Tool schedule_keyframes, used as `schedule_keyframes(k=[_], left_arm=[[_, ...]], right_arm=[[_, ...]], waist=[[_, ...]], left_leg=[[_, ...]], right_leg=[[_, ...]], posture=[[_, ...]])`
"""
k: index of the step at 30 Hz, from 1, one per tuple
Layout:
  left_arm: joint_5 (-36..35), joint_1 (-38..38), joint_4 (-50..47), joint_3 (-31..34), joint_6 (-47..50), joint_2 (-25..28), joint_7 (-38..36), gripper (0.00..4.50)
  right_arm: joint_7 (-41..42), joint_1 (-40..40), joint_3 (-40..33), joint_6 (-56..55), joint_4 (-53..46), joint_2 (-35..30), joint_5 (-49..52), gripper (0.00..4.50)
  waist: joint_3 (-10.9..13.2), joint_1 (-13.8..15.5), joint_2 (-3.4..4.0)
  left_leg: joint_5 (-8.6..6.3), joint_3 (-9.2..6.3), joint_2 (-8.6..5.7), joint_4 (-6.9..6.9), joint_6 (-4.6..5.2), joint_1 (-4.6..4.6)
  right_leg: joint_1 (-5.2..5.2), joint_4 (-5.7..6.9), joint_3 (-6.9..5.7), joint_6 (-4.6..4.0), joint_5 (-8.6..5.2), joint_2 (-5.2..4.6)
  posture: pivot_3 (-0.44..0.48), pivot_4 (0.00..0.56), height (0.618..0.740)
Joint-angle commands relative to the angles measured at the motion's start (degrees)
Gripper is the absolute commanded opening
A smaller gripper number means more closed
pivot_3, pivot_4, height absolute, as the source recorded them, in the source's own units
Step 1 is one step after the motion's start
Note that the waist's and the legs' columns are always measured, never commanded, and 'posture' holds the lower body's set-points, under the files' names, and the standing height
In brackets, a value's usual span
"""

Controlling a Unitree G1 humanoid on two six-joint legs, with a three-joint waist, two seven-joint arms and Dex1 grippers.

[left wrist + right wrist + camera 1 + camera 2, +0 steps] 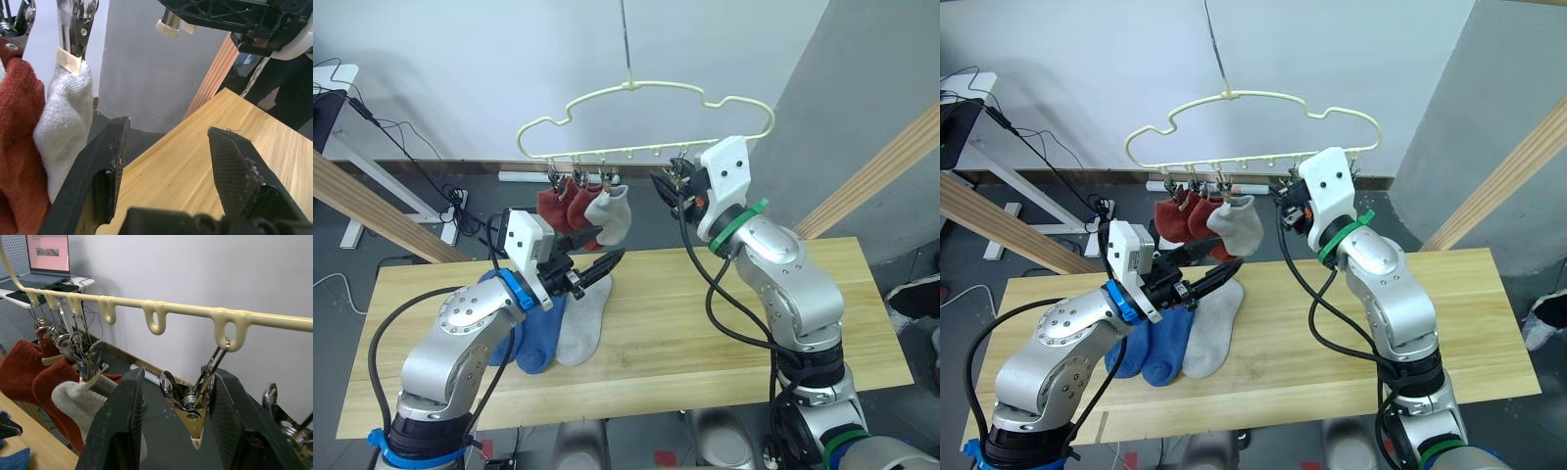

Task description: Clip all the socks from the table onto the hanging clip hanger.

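The pale yellow clip hanger hangs above the table's far edge. Two rust red socks and one light grey sock hang from its left clips. On the table, two blue socks and a light grey sock lie side by side. My left gripper is open and empty, just above those socks and below the hung grey sock. My right gripper is raised to the hanger's clip row. Its fingers stand open on either side of a free metal clip.
Slanted wooden poles of a frame stand at the left and at the right. A white desk with cables is at the far left, behind the table. More empty clips hang to the right of my right gripper.
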Motion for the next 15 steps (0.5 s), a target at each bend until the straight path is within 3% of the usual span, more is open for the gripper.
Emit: schedule_keyframes(k=[1, 11, 15], left_arm=[[0.2, 0.56, -1.2, -0.16, -1.29, -0.29, -0.35, 2.8], [0.76, 0.81, -0.83, -0.53, -1.74, -0.29, -0.46, 2.8], [1.04, 0.99, -0.99, -0.71, -1.6, -0.53, -0.22, 2.8]], right_arm=[[0.07, -0.29, 0.26, -2.24, -1.45, 0.43, 0.46, 1.9], [-0.68, -0.22, -0.22, -2.84, -0.78, 1.42, 0.59, 1.9], [-0.94, -0.17, -0.58, -2.87, -0.66, 1.73, 0.61, 0.97]], waist=[[-0.01, 0.01, -0.01], [-0.01, 0.01, 0.0], [-0.01, 0.01, 0.0]], left_leg=[[0.0, 0.0, 0.0, 0.0, 0.0, 0.0], [0.0, 0.0, 0.0, 0.01, 0.0, 0.0], [0.0, 0.0, 0.01, 0.01, 0.0, 0.0]], right_leg=[[0.0, 0.0, 0.0, 0.0, 0.0, 0.0], [0.0, 0.01, 0.0, -0.01, 0.01, -0.01], [0.0, 0.01, 0.0, -0.01, 0.01, -0.01]], posture=[[-0.179, 0.305, 0.74], [-0.179, 0.304, 0.74], [-0.18, 0.305, 0.74]])
